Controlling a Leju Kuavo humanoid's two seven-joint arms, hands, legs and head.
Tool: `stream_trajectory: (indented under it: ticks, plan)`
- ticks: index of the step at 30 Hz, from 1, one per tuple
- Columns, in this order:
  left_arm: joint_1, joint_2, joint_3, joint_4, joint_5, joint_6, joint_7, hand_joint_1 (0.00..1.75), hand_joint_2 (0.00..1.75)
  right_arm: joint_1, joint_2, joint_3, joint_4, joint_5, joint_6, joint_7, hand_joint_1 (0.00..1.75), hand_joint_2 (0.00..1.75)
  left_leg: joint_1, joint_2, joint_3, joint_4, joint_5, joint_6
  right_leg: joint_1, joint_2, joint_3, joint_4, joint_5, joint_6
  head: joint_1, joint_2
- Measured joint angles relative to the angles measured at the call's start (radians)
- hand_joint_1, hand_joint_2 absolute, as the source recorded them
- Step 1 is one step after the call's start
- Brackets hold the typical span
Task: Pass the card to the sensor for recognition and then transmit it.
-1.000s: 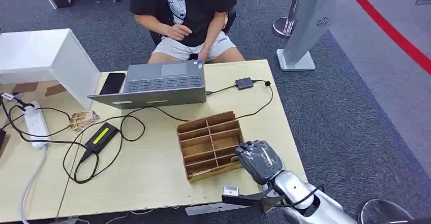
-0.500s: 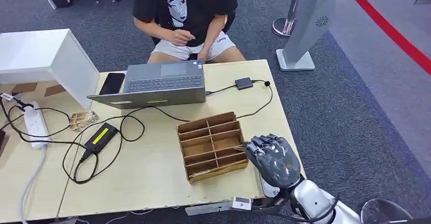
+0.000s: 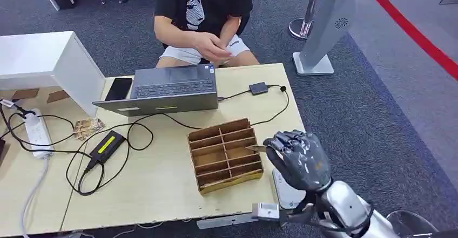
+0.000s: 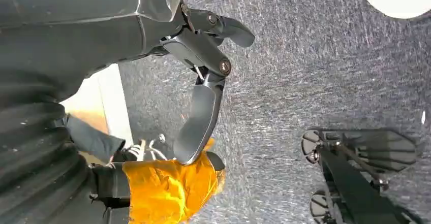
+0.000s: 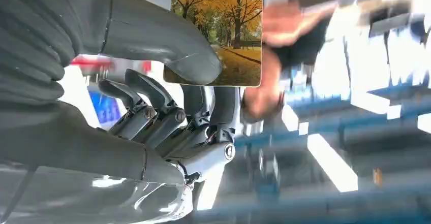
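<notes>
My right hand [image 3: 298, 160] hovers above the table just right of the wooden card box [image 3: 224, 154]. It pinches a card [image 5: 218, 26] printed with yellow autumn trees between thumb and fingers. From the head view the card [image 3: 257, 148] appears as a thin edge poking toward the box. The sensor, a flat white device, lies at the table's near right, partly under my right hand. My left hand [image 4: 203, 82] hangs over grey carpet with its fingers apart and nothing in them.
A person sits behind the laptop with hands [image 3: 213, 48] over the lap. A phone [image 3: 119, 88], a black charger [image 3: 108, 145], loose cables and a power strip [image 3: 38, 130] lie on the left half. A white box [image 3: 48, 65] stands far left.
My right hand has risen and turned beside the box, lifting the card clear of it. The person has shifted and brought both hands together.
</notes>
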Motion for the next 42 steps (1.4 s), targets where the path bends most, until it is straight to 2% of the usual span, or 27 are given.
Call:
stream_trajectory:
  ticks: [1, 3, 9, 12, 17, 20, 21, 22, 23, 25, 27, 34, 39, 42]
  plan:
    - [-0.007, 0.000, 0.000, 0.000, -0.013, -0.006, 0.005, 0.00, 1.75, -0.066, 0.021, 0.000, 0.033, -0.061, 0.072, -0.008, 1.75, 1.75, 0.000, 0.001, 0.000, 0.000, 0.001, -0.001, 0.000, 0.001, 0.000, 0.000, 0.000, 0.000, 0.000, 0.000]
    - [-0.024, 0.000, -0.004, 0.000, -0.037, -0.019, 0.018, 0.00, 1.75, -0.195, 0.077, 0.003, 0.129, -0.121, 0.163, -0.012, 1.75, 1.75, 0.000, 0.001, 0.000, 0.000, 0.005, -0.001, 0.000, 0.002, -0.002, 0.000, 0.003, 0.001, 0.000, 0.000]
    - [-0.065, -0.003, -0.021, 0.000, -0.086, -0.049, 0.046, 0.00, 1.75, -0.575, 0.265, 0.058, 0.494, -0.052, 0.260, 0.086, 1.75, 1.75, 0.001, -0.002, -0.004, 0.000, 0.012, -0.004, 0.000, 0.000, -0.006, 0.003, 0.008, -0.001, 0.000, 0.000]
    - [-0.075, -0.006, -0.024, 0.000, -0.093, -0.053, 0.049, 0.00, 1.75, -0.667, 0.330, 0.078, 0.622, -0.041, 0.267, 0.097, 1.75, 1.75, 0.001, -0.004, -0.004, 0.000, 0.012, -0.004, 0.000, -0.002, -0.006, 0.003, 0.008, -0.001, 0.001, 0.000]
    - [-0.080, -0.007, -0.035, 0.000, -0.101, -0.057, 0.055, 0.00, 1.75, -0.749, 0.386, 0.123, 0.761, 0.043, 0.282, 0.139, 1.75, 1.75, 0.000, -0.004, -0.006, 0.000, 0.012, -0.004, 0.000, -0.003, -0.008, 0.003, 0.008, -0.001, 0.000, 0.000]
    - [-0.084, -0.007, -0.036, 0.000, -0.107, -0.060, 0.058, 0.00, 1.75, -0.781, 0.422, 0.150, 0.834, 0.066, 0.281, 0.138, 1.75, 1.75, 0.000, -0.004, -0.006, 0.000, 0.012, -0.004, 0.000, -0.002, -0.008, 0.003, 0.008, -0.001, 0.000, 0.000]
    - [-0.085, -0.007, -0.036, 0.000, -0.108, -0.061, 0.058, 0.00, 1.75, -0.787, 0.433, 0.154, 0.852, 0.057, 0.281, 0.131, 0.80, 1.75, 0.000, -0.004, -0.006, 0.000, 0.012, -0.004, 0.000, -0.002, -0.008, 0.002, 0.008, -0.001, 0.000, 0.000]
    - [-0.087, -0.007, -0.036, 0.000, -0.110, -0.061, 0.058, 0.00, 1.75, -0.790, 0.441, 0.156, 0.866, 0.043, 0.282, 0.123, 0.80, 1.75, 0.000, -0.004, -0.006, 0.000, 0.012, -0.004, 0.000, -0.003, -0.008, 0.002, 0.008, -0.001, 0.001, 0.000]
    - [-0.086, -0.007, -0.036, 0.000, -0.110, -0.061, 0.058, 0.00, 1.75, -0.792, 0.450, 0.158, 0.878, 0.009, 0.295, 0.106, 0.00, 1.75, 0.000, -0.004, -0.007, 0.000, 0.012, -0.004, 0.000, -0.003, -0.008, 0.002, 0.008, -0.001, 0.001, 0.000]
    - [-0.086, -0.007, -0.036, 0.000, -0.110, -0.060, 0.056, 0.00, 1.75, -0.791, 0.473, 0.142, 0.897, -0.134, 0.364, 0.049, 0.00, 1.75, 0.000, -0.004, -0.006, 0.000, 0.012, -0.004, 0.000, -0.002, -0.009, 0.003, 0.008, -0.002, 0.000, 0.000]
    - [-0.087, -0.007, -0.036, 0.000, -0.110, -0.058, 0.053, 0.00, 1.75, -0.790, 0.487, 0.128, 0.908, -0.221, 0.398, 0.022, 0.00, 1.75, 0.000, -0.004, -0.006, 0.000, 0.012, -0.004, 0.000, -0.002, -0.009, 0.003, 0.008, -0.002, 0.000, 0.000]
    - [-0.080, -0.005, -0.036, 0.000, -0.108, -0.052, 0.047, 0.00, 1.75, -0.776, 0.492, 0.065, 0.936, -0.394, 0.411, -0.020, 0.00, 1.75, 0.000, -0.004, -0.007, 0.000, 0.012, -0.004, 0.000, -0.002, -0.010, 0.002, 0.008, -0.002, 0.000, 0.000]
    - [-0.071, -0.003, -0.035, 0.000, -0.100, -0.045, 0.042, 0.00, 1.75, -0.745, 0.457, -0.034, 0.965, -0.558, 0.408, -0.072, 0.00, 1.75, 0.000, -0.005, -0.008, 0.000, 0.012, -0.004, 0.000, -0.003, -0.009, 0.002, 0.008, -0.001, 0.001, 0.000]
    - [-0.060, 0.000, -0.033, 0.000, -0.091, -0.036, 0.032, 0.00, 1.75, -0.706, 0.416, -0.125, 0.989, -0.699, 0.400, -0.110, 0.00, 1.75, 0.000, -0.005, -0.008, 0.001, 0.011, -0.003, 0.000, -0.004, -0.009, 0.001, 0.008, -0.001, 0.001, 0.000]
